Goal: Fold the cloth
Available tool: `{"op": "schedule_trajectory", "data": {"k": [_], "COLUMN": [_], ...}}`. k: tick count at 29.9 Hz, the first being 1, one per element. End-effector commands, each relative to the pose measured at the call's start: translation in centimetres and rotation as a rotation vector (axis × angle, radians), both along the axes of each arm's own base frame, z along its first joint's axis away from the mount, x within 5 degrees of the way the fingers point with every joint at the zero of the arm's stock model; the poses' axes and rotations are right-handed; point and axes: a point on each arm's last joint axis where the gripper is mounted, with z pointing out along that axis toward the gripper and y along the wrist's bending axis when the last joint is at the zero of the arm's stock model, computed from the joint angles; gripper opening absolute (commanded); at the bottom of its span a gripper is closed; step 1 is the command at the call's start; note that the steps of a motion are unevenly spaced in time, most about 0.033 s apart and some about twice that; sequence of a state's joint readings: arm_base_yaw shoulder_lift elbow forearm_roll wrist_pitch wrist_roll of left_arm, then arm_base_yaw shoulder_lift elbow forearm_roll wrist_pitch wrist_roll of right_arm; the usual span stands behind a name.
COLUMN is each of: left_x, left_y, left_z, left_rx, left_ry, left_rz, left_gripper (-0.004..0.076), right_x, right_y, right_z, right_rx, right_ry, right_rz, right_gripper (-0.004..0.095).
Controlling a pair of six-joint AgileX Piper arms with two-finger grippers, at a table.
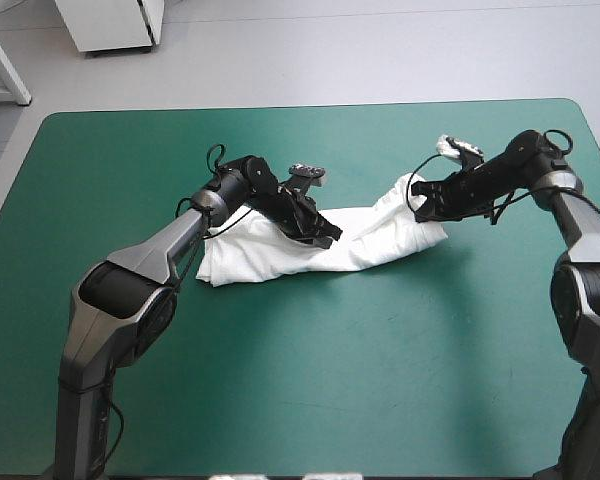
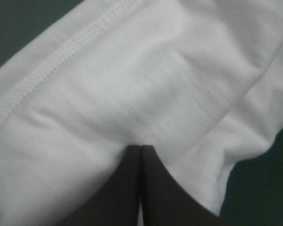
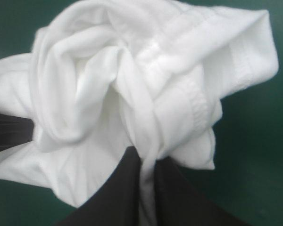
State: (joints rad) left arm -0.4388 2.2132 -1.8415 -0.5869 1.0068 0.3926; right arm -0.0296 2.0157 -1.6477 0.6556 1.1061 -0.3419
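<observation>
The white T-shirt (image 1: pixel 310 245) lies as a long crumpled band across the middle of the teal-green table. My left gripper (image 1: pixel 325 232) is shut and empty over the T-shirt near its middle; in the left wrist view the black fingers meet in a point with the T-shirt (image 2: pixel 132 84) and its stitched hem spread ahead of the left gripper (image 2: pixel 140 148). My right gripper (image 1: pixel 420 203) is shut on the T-shirt at its right end, which is lifted a little. In the right wrist view a bunched fold of the T-shirt (image 3: pixel 132 84) runs between the fingers of the right gripper (image 3: pixel 146 162).
The teal-green table (image 1: pixel 310 390) has wide bare cover in front of the T-shirt and to both sides. White furniture (image 1: pixel 115 22) stands beyond the far edge.
</observation>
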Motion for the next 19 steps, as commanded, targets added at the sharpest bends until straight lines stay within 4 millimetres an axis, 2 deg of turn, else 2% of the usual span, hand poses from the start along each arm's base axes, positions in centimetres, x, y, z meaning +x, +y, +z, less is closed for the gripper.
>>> {"op": "schedule_trajectory", "data": {"k": [1,5,13,16,19], "left_x": [-0.6,-0.6,-0.6,-0.6,-0.6], "left_y": [-0.2,-0.3,-0.5,-0.5,0.2], "left_z": [1.9,1.9,2.1,3.7,7.2], "left_rx": [-0.003,-0.006,-0.019,-0.018,0.023], "left_ry": [-0.021,-0.017,-0.023,-0.044,-0.131], "left_rz": [-0.016,-0.013,-0.011,-0.037,-0.040], "left_gripper": [-0.0010,-0.0010,-0.0010,-0.0010,-0.0010], "right_x": [-1.7,-2.6,-3.8,-3.8,-3.8], "right_y": [0.5,0.7,1.0,1.1,1.1], "right_z": [7.4,10.2,12.7,12.8,12.8], "right_rx": [0.053,0.073,0.110,0.123,0.128], "right_ry": [-0.176,-0.247,-0.308,-0.308,-0.308], "right_rz": [0.004,0.006,0.018,0.026,0.025], "right_gripper": [-0.0013,-0.0013,-0.0013,-0.0013,-0.0013]}}
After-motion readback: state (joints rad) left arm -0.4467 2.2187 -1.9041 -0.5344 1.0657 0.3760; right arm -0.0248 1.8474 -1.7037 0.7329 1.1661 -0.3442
